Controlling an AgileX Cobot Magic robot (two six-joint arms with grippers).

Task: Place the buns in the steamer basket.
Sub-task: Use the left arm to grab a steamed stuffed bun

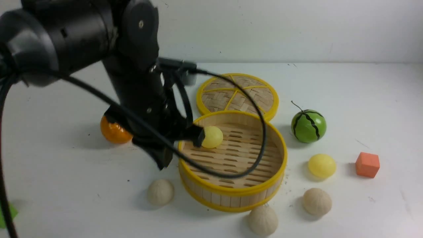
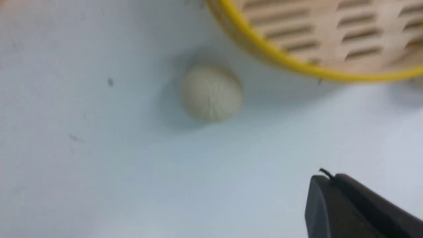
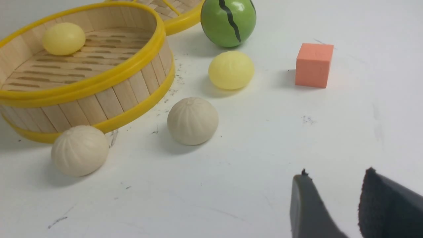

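1 smooth pale-yellow bun [image 1: 212,137] lay inside round bamboo steamer basket [image 1: 231,198] – four more outside. Left pincer [image 1: 164,162] hung clenched, empty, just outside basket wall; needed opening wide, centring over pleated beige bun [image 1: 160,191] nr basket. Right pincer [image 3: 335,175]: released.

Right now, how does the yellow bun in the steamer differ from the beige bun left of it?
Colour: the yellow bun is pale yellow, the beige bun off-white. Surface: yellow bun smooth, beige bun pleated. Place: yellow bun lies inside the steamer basket; beige bun sits on the table outside it. Both are small and round.
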